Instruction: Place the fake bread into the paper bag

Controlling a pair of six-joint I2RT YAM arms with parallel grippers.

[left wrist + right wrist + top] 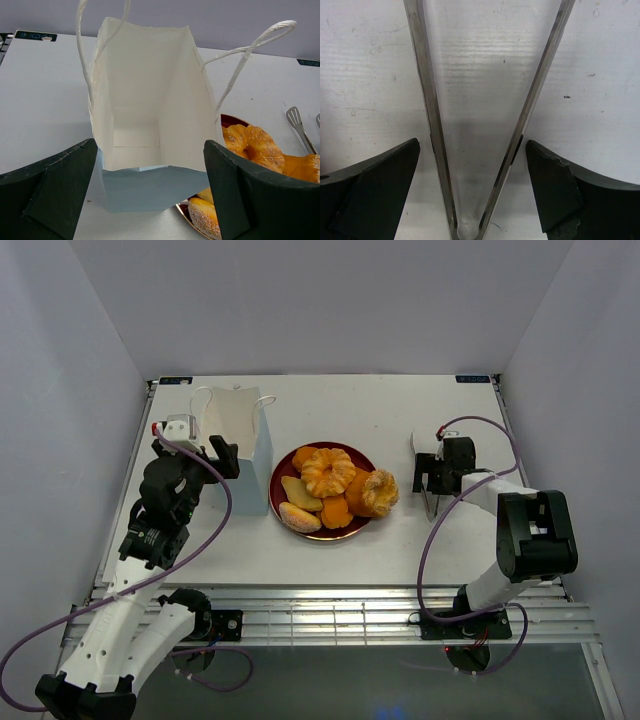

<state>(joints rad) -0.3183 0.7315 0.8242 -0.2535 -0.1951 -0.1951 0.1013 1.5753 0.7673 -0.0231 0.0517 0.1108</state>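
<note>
Fake bread (328,480): all pieces heaped on the dark red plate (351,531), mid-table. Left gripper (150,150) spread wide, flanking the upright paper bag (150,85) beside the plate; bag interior shows bare paper only. Right gripper (472,150) spread apart, straddling metal tongs (426,100) lying flat on the table (390,410)

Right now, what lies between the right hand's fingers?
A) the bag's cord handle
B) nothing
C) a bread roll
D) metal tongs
D: the right wrist view shows the metal tongs lying on the table inside the open right hand, not yet gripped.
</note>
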